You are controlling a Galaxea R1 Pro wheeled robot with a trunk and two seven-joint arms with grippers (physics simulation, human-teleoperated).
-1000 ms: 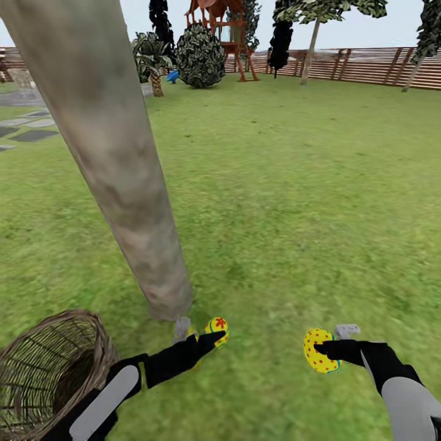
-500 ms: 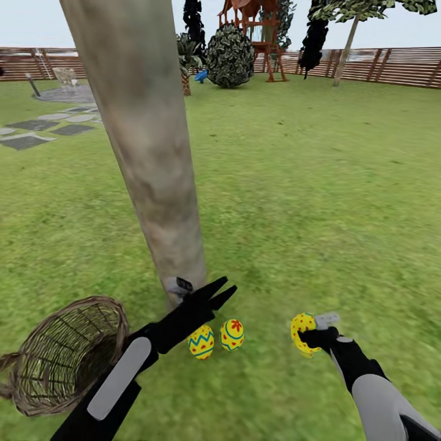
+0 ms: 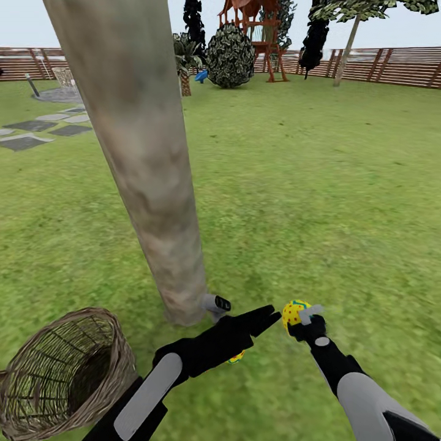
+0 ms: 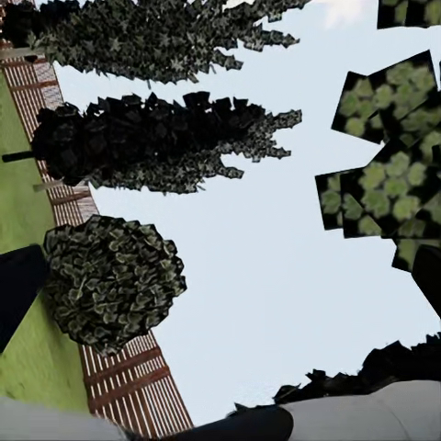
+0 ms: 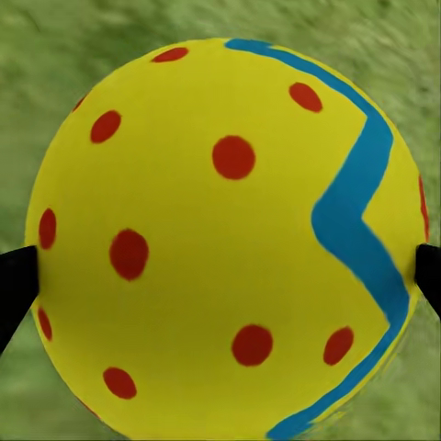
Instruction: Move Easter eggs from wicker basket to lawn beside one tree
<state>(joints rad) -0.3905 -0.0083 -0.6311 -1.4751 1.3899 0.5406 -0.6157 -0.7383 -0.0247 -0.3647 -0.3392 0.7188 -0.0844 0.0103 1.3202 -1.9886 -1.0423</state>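
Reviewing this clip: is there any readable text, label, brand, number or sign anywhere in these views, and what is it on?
None: no words, numbers, brands or signs can be read in these views.
The egg held in the right gripper carries only red dots and a blue zigzag band, no lettering.
The tree trunk, the wicker basket, the wooden fence and the left gripper carry no markings.

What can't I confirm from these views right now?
- Eggs on the lawn: head view, the left arm covers all but a yellow sliver; count unknown.
- Wicker basket: head view, its floor is dark and cut by the edge.
- Held egg: right wrist view, its far side is hidden.
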